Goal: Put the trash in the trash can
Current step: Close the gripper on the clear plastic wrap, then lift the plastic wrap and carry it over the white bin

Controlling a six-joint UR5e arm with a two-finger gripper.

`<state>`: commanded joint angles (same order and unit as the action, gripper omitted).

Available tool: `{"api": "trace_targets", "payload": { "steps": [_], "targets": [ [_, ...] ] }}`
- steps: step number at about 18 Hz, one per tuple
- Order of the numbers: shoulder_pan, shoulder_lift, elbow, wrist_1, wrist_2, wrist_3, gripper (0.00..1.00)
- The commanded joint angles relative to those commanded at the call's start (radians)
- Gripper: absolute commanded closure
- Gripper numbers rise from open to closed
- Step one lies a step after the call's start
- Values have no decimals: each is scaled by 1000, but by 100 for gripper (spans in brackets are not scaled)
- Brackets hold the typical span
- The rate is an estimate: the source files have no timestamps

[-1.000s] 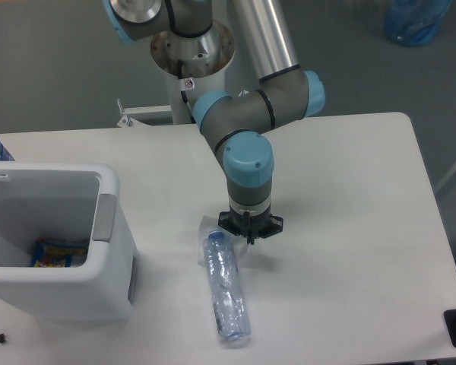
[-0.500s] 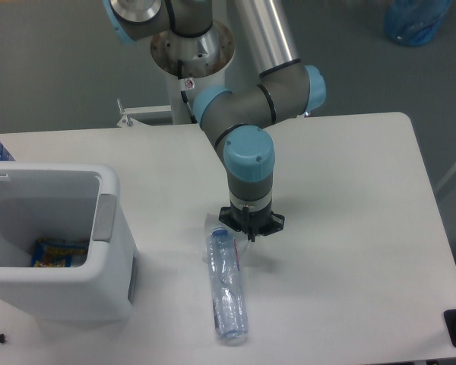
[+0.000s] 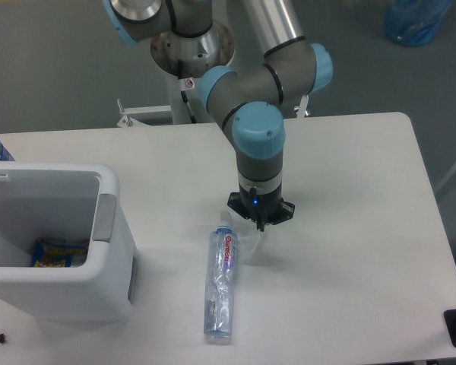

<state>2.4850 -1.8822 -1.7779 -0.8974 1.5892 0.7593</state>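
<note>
Since the earlier frames the arm (image 3: 258, 99) has swung toward 3 o'clock and risen slightly, and the bottle (image 3: 220, 285) has rolled: its red-lettered label now faces up and it lies straighter, cap toward 12 o'clock.

Findings, largest first. Tabletop (image 3: 365, 228): white, carrying all items. Trash can (image 3: 49, 239): at 9 o'clock, well apart from the bottle, holding a blue-and-yellow wrapper (image 3: 52, 253). Bottle: flat on the tabletop near 6 o'clock, not gripped. Fingers (image 3: 258, 226): pointing down just beside the bottle's cap end; a whitish plastic sheet (image 3: 250, 242) appears beneath them, but whether they pinch it cannot be told.

Assessment: neither piece of trash is binned yet.
</note>
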Motion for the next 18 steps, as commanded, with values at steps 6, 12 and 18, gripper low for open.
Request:
{"api": "trace_targets", "payload": {
  "steps": [6, 12, 18],
  "targets": [
    [11, 14, 8, 2, -9, 0, 97],
    [37, 23, 57, 2, -67, -15, 97],
    [48, 37, 164, 5, -188, -151, 97]
  ]
}}
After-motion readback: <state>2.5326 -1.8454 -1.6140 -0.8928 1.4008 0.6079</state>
